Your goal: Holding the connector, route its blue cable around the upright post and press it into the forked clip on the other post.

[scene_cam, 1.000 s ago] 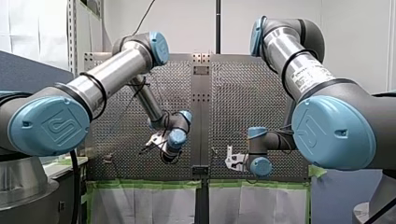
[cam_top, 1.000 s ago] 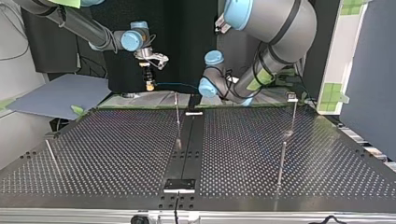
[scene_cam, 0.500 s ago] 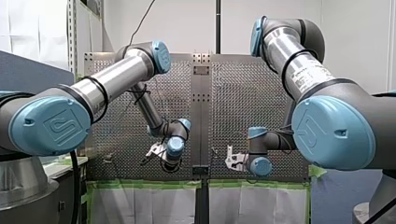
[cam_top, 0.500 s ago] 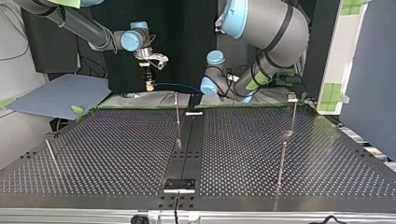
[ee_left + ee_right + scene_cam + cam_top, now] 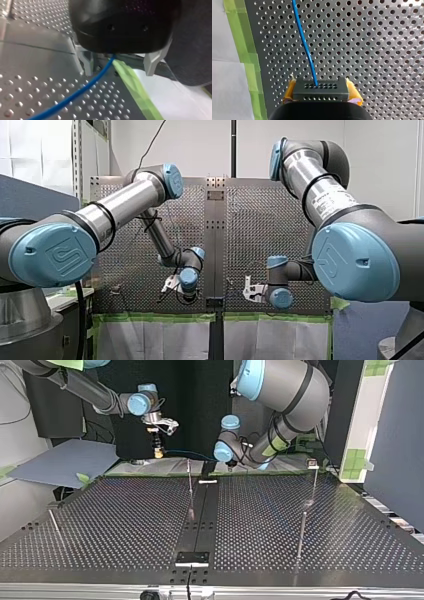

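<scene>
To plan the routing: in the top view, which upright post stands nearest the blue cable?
The middle post, by the centre strip: the blue cable passes just above its top. The others stand far aside.

Silver-tubed arms (image 5: 125,202) carry light-blue joint caps (image 5: 52,252) (logo embossed) and grey housings.

The front camera sat behind and above both arms, between their shoulders, looking along their reach towards the upright grey perforated metal panel (image 5: 260,220). The top camera sat high above that panel, looking down towards the arms, so these two views shared the panel from different angles. Each wrist camera looked along its own gripper from very close. One looked past my left black gripper with metal fingers (image 5: 119,72). The other looked past my right yellow-padded gripper (image 5: 320,94), which clamped the black rectangular connector (image 5: 320,86). Both wrist views shared the thin blue cable (image 5: 82,88) and the green tape strip (image 5: 132,85) edging the panel.
</scene>
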Tool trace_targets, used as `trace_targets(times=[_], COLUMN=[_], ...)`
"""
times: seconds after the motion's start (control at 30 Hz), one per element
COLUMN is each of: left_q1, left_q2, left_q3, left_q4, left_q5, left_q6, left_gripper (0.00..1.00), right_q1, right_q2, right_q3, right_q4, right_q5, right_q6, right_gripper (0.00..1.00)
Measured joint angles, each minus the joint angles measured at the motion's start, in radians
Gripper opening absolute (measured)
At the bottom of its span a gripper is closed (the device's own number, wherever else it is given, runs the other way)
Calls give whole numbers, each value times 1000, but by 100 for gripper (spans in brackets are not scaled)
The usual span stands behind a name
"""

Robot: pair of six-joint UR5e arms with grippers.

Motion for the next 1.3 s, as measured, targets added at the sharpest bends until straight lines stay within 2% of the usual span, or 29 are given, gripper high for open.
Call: trace_targets(times=[0.33, 0.5, 0.73, 0.9, 1.3], left_q1=[-15, -21, -29, -34, -63], left_q2=[0, 0, 0, 0, 0], left_q3=[-11, -26, -42, -47, -50], left_q4=[55, 90, 152, 192, 297], left_q5=[88, 126, 182, 189, 165], left_q6=[-88, -126, -188, -227, -333], left_gripper=[100, 100, 100, 100, 100], right_q1=[-13, -20, -34, -44, -63], right_q2=[0, 0, 0, 0, 0], right_q3=[0, 0, 0, 0, 0], right_q4=[8, 7, 3, 3, 6], right_q5=[-57, -86, -98, -99, -97], right_q6=[6, 19, 32, 35, 43], right_gripper=[0, 0, 0, 0, 0])
